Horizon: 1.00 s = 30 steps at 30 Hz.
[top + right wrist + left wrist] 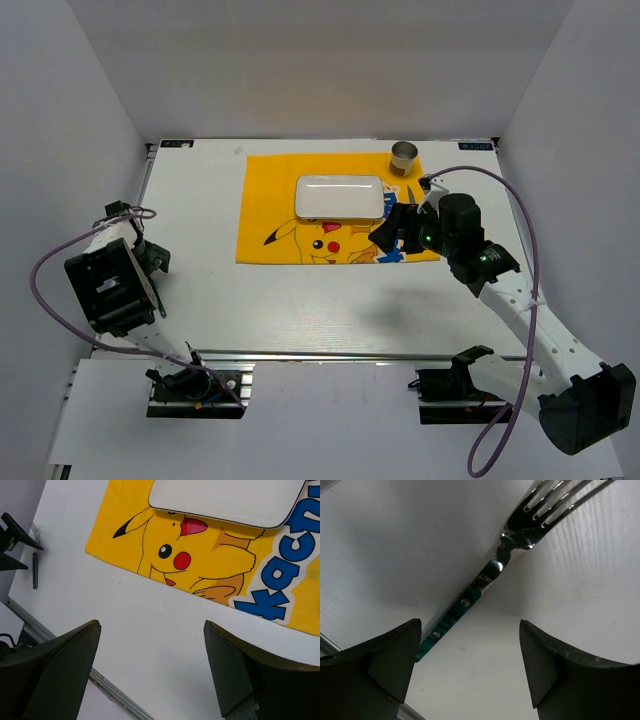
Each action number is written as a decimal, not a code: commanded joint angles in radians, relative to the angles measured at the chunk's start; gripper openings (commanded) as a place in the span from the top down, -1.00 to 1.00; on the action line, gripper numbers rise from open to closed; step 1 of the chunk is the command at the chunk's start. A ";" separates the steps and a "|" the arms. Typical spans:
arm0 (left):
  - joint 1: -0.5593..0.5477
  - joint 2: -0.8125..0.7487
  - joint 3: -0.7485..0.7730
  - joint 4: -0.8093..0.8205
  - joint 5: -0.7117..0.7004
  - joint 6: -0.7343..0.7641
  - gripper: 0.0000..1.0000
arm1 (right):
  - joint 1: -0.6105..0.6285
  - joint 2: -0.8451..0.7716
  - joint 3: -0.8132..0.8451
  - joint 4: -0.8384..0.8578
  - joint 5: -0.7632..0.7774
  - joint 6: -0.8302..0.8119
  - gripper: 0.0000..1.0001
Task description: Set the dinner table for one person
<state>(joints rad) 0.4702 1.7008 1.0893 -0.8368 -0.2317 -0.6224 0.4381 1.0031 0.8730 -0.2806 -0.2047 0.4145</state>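
Two grippers, jaws apart — left gripper [470, 640] just over a teal-handled fork [492, 572] on the dinner table [205, 290], right gripper [151, 635] above the yellow placemat [120, 510]

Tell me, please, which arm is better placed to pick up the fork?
Left. The left gripper hovers open directly over the fork on the dinner table. The right gripper hangs open above the yellow placemat, far from it.

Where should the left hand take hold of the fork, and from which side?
Grip the fork by its teal riveted handle, coming straight down from above. It lies flat on the dinner table, so only its narrow sides are reachable; the open left hand should probably straddle the handle across its width.
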 commanded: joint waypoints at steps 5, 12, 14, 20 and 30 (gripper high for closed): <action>0.021 0.075 -0.020 0.076 0.026 0.001 -0.38 | -0.001 -0.031 0.052 0.031 0.014 0.001 -0.78; 0.021 0.126 0.012 0.071 0.067 0.027 1.00 | -0.002 -0.067 0.086 0.003 0.068 0.023 -0.79; 0.001 0.111 0.026 0.091 0.124 0.076 1.00 | -0.004 -0.080 0.095 -0.006 0.080 0.024 -0.78; -0.100 0.030 0.044 0.174 0.405 0.214 1.00 | -0.002 -0.092 0.113 -0.025 0.096 0.037 -0.79; -0.519 0.156 0.425 -0.069 0.339 0.365 1.00 | -0.004 -0.097 0.126 -0.095 0.169 -0.003 -0.78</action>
<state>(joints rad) 0.0753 1.8046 1.3506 -0.7914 0.1123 -0.3367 0.4377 0.9241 0.9463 -0.3431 -0.0795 0.4366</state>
